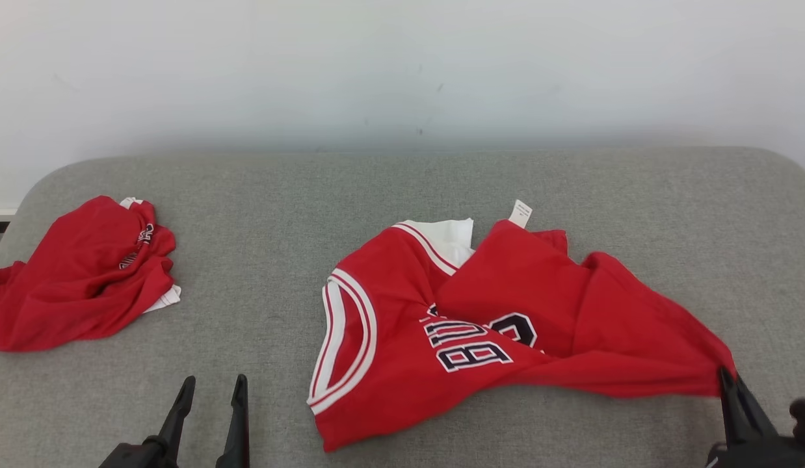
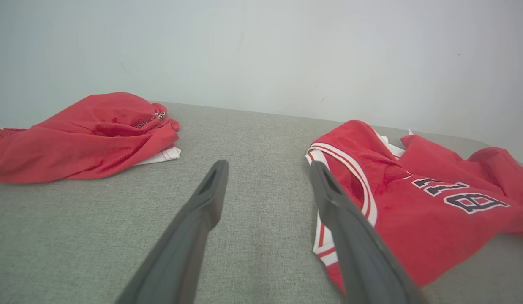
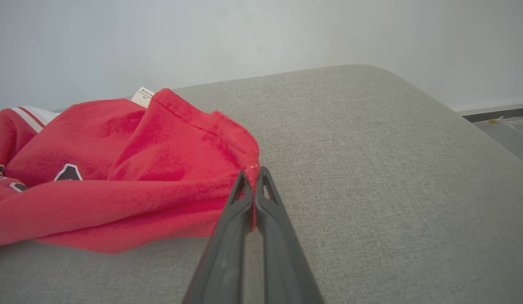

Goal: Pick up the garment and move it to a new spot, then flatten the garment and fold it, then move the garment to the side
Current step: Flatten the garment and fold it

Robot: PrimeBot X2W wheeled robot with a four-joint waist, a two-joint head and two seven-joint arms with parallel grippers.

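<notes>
Fabric at one corner of the red jersey [image 1: 402,383] is pinched between the two fingers of the right hand [image 3: 253,173], which is closed tight on that bit of hem with nothing else in its grip. From this hand the whole jersey lies off to the left and a little farther out, rumpled on the grey cloth-covered desk [image 1: 259,214]. Its long axis runs sideways, from the held corner across to the white-trimmed armhole at the far left end. The upper layer is folded back over the dark lettering, and a white label [image 1: 521,212] sticks up beyond the hand, near the back edge of the cloth. The left hand [image 1: 214,380] is wide open and holds nothing. It is low over bare desk, and the jersey's armhole edge lies just to its right and slightly ahead of its fingertips. A second red garment [image 1: 84,273] is bunched up well apart, to the left of that hand and farther out. Judging by this, the right hand has the only grip and the left is the nearer one to the free end. A lift or drag would therefore pull the jersey along its length from the right.
</notes>
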